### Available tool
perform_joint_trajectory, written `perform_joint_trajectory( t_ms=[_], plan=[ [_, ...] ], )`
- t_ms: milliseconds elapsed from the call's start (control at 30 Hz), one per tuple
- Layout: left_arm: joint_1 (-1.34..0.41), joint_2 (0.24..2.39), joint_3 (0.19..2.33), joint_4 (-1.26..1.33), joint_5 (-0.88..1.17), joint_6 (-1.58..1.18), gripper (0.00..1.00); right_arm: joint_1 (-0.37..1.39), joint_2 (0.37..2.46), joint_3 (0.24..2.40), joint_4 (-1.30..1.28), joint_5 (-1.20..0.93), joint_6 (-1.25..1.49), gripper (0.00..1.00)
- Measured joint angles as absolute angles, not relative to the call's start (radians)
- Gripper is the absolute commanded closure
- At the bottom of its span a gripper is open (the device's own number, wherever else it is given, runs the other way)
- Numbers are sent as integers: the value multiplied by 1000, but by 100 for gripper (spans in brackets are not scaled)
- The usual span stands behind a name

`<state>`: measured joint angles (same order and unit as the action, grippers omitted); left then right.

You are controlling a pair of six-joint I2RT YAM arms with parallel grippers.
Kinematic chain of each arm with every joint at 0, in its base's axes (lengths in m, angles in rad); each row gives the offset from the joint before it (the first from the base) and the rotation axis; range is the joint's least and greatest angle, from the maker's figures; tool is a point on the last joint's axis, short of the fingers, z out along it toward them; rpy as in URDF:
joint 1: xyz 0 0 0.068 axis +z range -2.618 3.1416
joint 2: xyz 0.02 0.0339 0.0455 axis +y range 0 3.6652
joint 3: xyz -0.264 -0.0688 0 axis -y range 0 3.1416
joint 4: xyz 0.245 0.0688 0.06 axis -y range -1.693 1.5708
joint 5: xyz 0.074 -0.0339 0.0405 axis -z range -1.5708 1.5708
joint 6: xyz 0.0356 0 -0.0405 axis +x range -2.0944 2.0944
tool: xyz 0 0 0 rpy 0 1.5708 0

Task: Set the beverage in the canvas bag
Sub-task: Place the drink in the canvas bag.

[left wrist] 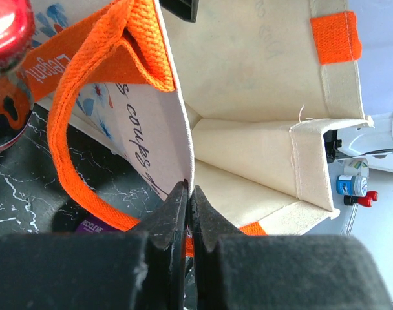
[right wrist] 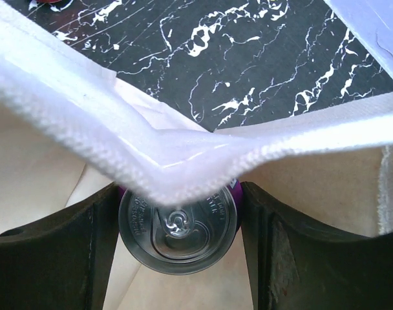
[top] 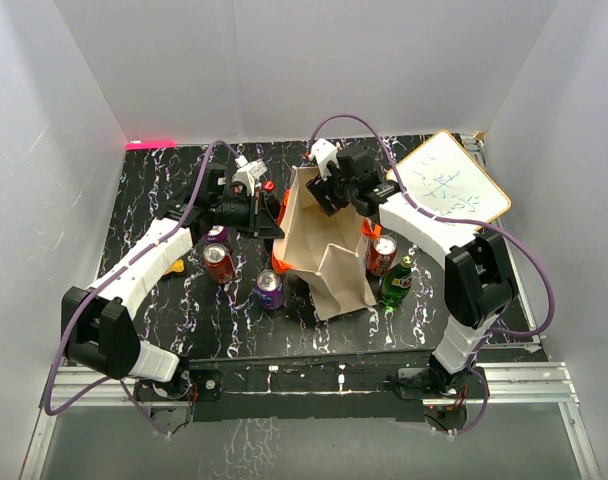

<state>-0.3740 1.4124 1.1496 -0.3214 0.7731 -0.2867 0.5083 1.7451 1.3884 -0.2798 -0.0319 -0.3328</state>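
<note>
The beige canvas bag with orange handles stands open in the middle of the table. My left gripper is shut on the bag's left rim; in the left wrist view its jaws pinch the fabric edge beside the orange handle, with the bag's inside beyond. My right gripper reaches into the bag's far opening. In the right wrist view it grips a purple beverage can, top up, inside the bag, partly behind the bag's rim.
Outside the bag stand a red can, a purple can, another purple can, a red can and a green bottle. A whiteboard lies at the back right. White walls enclose the table.
</note>
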Motion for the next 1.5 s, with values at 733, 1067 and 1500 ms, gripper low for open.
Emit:
perform_joint_trajectory(
  t_ms=[733,1067,1500],
  plan=[
    [-374,1414,1152,-319,774,-311,100,469,1745,1299,-226,-104,-313,89],
    [-374,1418,1152,-313,776,-323,100,469,1752,1260,-158,-103,-311,79],
    [-374,1420,1152,-297,770,-323,100,469,1795,1261,-83,-101,-307,54]
  ],
)
